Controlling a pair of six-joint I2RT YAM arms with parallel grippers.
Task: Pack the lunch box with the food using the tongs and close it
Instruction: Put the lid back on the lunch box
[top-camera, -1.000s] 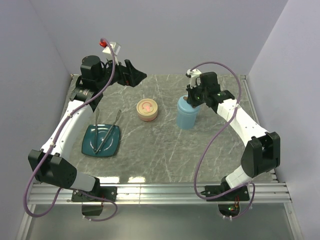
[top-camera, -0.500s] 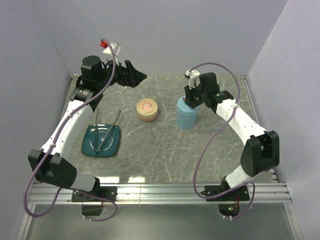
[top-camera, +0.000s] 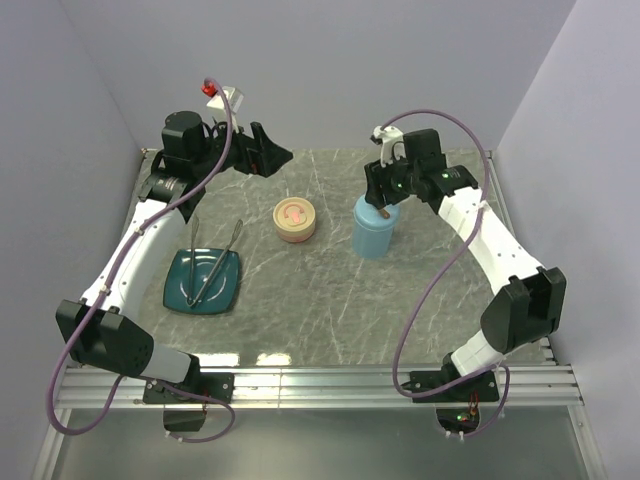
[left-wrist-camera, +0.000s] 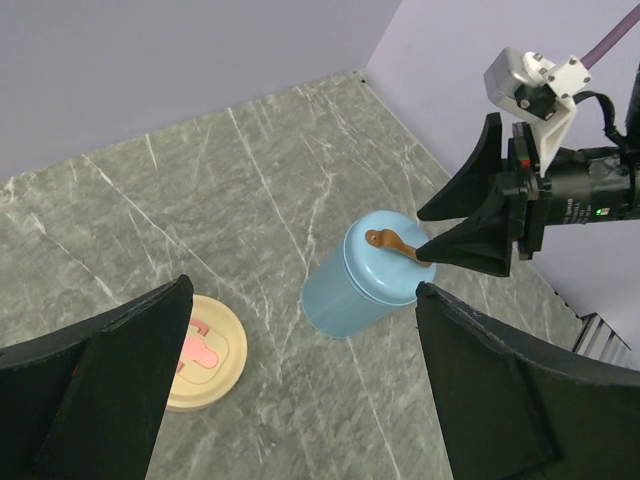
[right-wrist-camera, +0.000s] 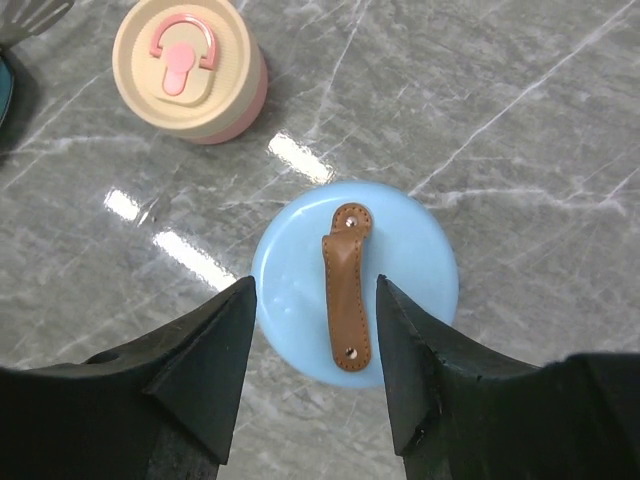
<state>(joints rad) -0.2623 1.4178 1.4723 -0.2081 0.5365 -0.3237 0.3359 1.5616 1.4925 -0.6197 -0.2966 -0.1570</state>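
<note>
The lunch box (top-camera: 374, 237) is a light blue cylinder with its lid on and a brown strap (right-wrist-camera: 347, 290) across the top. My right gripper (right-wrist-camera: 316, 284) hangs just above the lid (right-wrist-camera: 405, 262), open, one finger on each side of the strap and touching nothing. From the left wrist view the same gripper (left-wrist-camera: 420, 232) sits right over the strap (left-wrist-camera: 389, 242). The silvery tongs (top-camera: 214, 262) lie across the dark teal plate (top-camera: 184, 292). My left gripper (top-camera: 270, 156) is raised at the back left, wide open and empty. No food shows in any view.
A round beige container (top-camera: 295, 220) with a pink latch on its lid stands left of the lunch box, also seen as the beige container (right-wrist-camera: 187, 68) in the right wrist view. Grey walls close in the back and both sides of the marble table.
My right gripper has gone from shut at the lid's strap to open, and it has lifted slightly above the lid. The left arm has not moved.
</note>
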